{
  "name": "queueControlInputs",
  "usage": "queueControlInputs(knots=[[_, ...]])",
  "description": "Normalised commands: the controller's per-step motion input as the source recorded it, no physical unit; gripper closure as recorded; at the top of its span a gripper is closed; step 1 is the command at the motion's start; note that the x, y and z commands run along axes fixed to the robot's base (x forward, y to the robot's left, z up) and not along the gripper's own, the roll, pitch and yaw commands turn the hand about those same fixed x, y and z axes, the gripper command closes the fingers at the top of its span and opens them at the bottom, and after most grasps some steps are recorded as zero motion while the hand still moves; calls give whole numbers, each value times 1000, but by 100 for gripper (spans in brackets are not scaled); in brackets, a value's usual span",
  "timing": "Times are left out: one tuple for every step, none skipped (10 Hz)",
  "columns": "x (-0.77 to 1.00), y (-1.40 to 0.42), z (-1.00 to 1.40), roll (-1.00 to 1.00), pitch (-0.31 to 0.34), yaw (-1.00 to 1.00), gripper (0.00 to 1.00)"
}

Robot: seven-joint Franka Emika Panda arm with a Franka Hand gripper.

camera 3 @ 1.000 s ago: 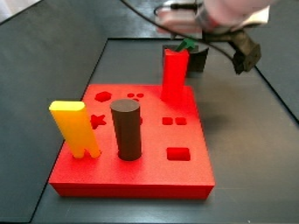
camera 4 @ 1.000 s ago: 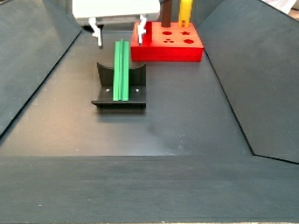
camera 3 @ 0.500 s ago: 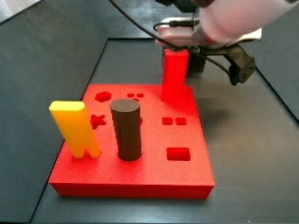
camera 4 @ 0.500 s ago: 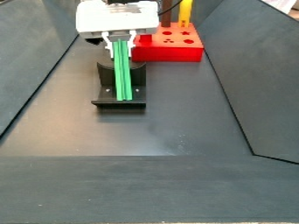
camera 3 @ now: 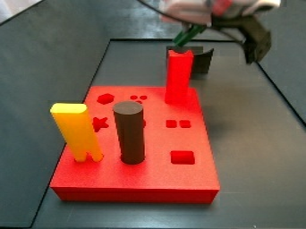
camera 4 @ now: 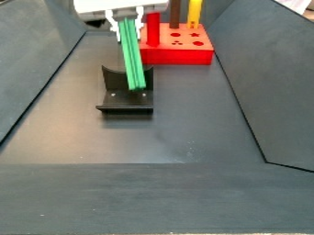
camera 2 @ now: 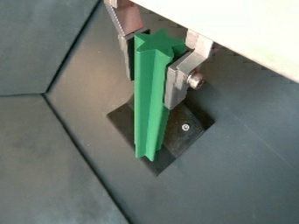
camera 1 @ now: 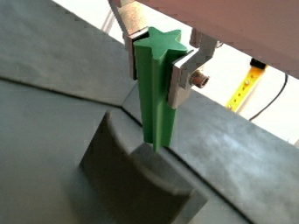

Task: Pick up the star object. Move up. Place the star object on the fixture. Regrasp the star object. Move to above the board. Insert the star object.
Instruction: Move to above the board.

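Note:
My gripper (camera 1: 156, 59) is shut on the star object (camera 1: 152, 101), a long green star-profile peg, gripping it near its upper end between the silver fingers (camera 1: 179, 83). In both wrist views the peg's lower end is at the dark fixture (camera 1: 128, 171) (camera 2: 181, 131); I cannot tell if it still touches. In a side view the gripper (camera 4: 127, 15) holds the peg (camera 4: 130, 55) tilted over the fixture (camera 4: 123, 99). The red board (camera 3: 149, 170) lies nearer the camera in a side view, with the gripper (camera 3: 201, 25) blurred at the top behind it.
On the board stand a yellow notched peg (camera 3: 74, 130), a dark brown cylinder (camera 3: 128, 132) and a red peg (camera 3: 178, 76). The board (camera 4: 178, 48) sits just beyond the fixture. Dark sloping walls (camera 4: 258, 83) bound the floor.
The gripper came down onto the peg lying on the fixture, shut on its end, and has raised it, so the peg now is tilted.

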Motion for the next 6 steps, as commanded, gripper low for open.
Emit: queueControlInputs(knots=[[-79,-10,1000,-52,-59,124,100],[-80,-8,1000,-42,-74,87,100],[-81,-6,1000,-42,-83,51,100],[-85,-4,1000,-42,-80,20,100],[-88,-2,1000,-41,-69,-13,100],[-89,-1,1000,-44,-55,-27,100]])
